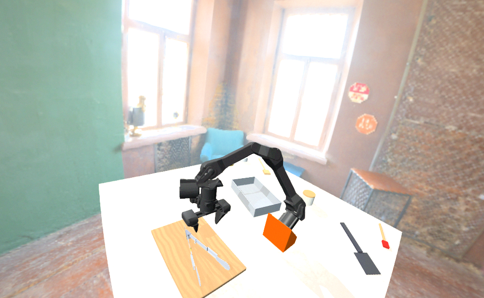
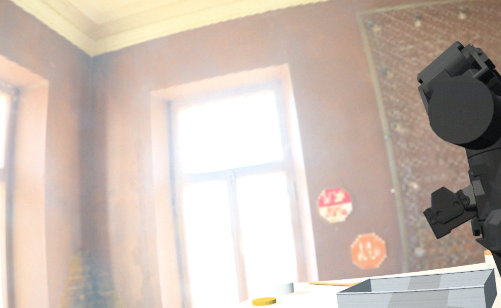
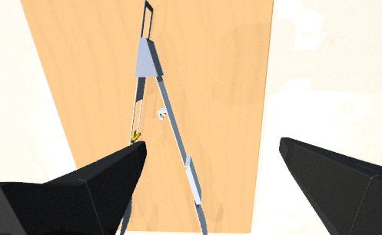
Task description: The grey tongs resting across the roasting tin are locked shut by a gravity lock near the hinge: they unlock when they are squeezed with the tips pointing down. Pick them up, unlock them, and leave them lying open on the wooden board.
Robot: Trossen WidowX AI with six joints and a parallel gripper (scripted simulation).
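The grey tongs (image 1: 203, 250) (image 3: 147, 61) lie flat on the wooden board (image 1: 171, 248) (image 3: 220, 77), spread open in a narrow V with the hinge towards the arm. My gripper (image 1: 207, 217) (image 3: 210, 145) is open wide and empty. It hangs a little above the hinge end of the tongs and does not touch them. The grey roasting tin (image 1: 267, 210) (image 2: 416, 295) stands empty behind the board. In the exterior view only the arm's wrist (image 2: 474, 153) and a finger show.
An orange wedge (image 1: 278, 233) sits at the arm's base right of the board. A black spatula (image 1: 360, 248) and a small red tool (image 1: 383, 237) lie at the right. A cream jar (image 1: 309, 196) stands behind the base. A yellow disc (image 2: 264, 301) lies far back.
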